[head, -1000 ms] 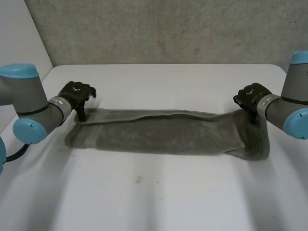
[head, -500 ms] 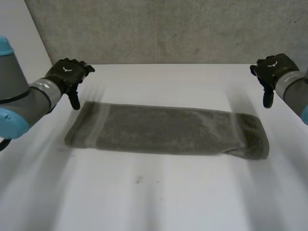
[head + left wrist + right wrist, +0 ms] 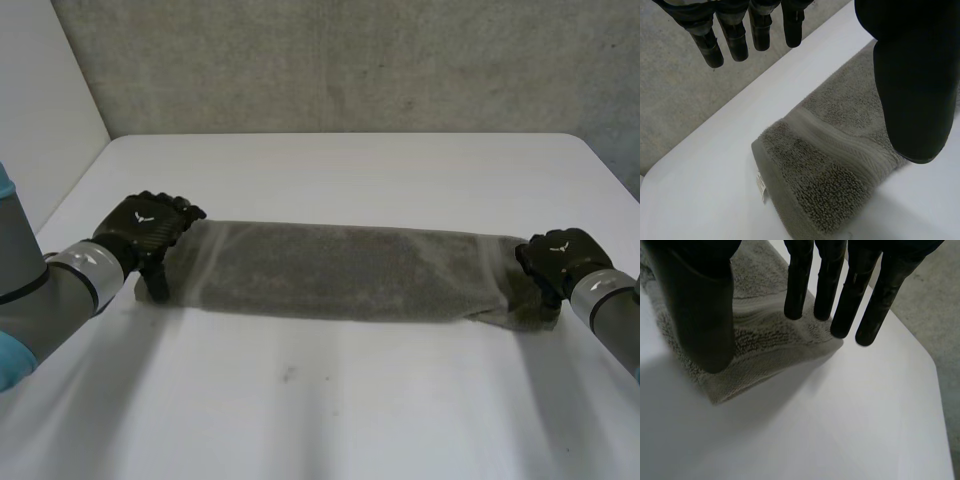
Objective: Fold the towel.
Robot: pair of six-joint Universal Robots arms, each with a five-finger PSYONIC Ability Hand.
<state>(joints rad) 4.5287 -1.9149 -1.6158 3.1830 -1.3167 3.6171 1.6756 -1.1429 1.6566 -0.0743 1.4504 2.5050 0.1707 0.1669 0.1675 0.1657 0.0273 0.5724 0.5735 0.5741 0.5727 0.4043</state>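
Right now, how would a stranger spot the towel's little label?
On the white table lies a long grey-green towel. At its end by the left hand, a small white label sticks out of the edge, the only white bit on it.

Black left hand [image 3: 152, 228], right hand [image 3: 562, 258], white emblem [image 3: 143, 212] each; grey arms [image 3: 45, 295].

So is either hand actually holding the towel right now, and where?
Nothing is held. The left hand and right hand are both open, fingers straight, each poised over one short end of the towel, which lies on the table.
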